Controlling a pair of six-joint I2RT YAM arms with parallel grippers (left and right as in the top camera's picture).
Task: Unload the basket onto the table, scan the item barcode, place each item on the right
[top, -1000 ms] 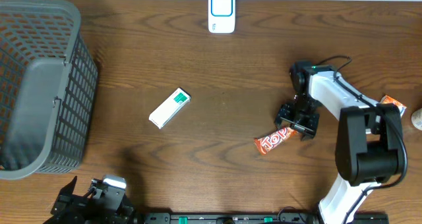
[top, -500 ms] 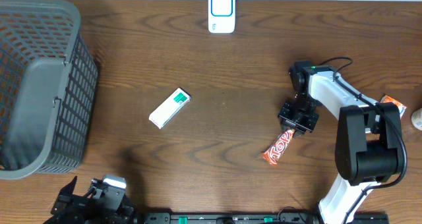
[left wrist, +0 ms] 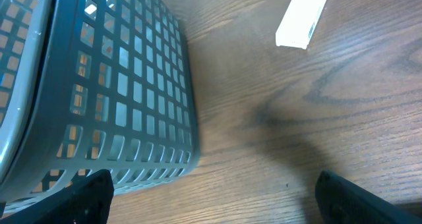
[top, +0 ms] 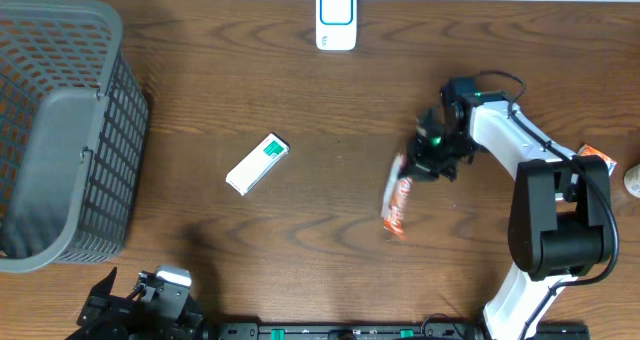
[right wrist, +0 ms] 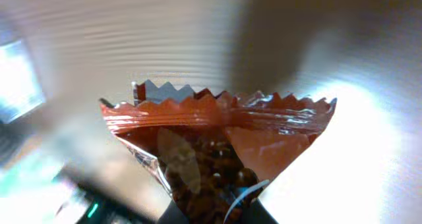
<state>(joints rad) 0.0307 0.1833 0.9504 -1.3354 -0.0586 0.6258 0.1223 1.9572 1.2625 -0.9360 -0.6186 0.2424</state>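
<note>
Orange wrapper point(top: 397, 202) is clamped at one end by the right gripper point(top: 424, 162); hanging loose, its barcode could be swung away from the far scanner point(top: 336, 16).

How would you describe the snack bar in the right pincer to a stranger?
Find the white right arm on the wooden table. Its pincer clamps one end of the orange snack bar; the other orange wrapper lies loose at the table's right edge.

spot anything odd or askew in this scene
Only the orange snack bar: the right tool pinches it by one end, so it hangs skewed and blurred. The white box lies diagonal on the wood, nothing spilled.
</note>
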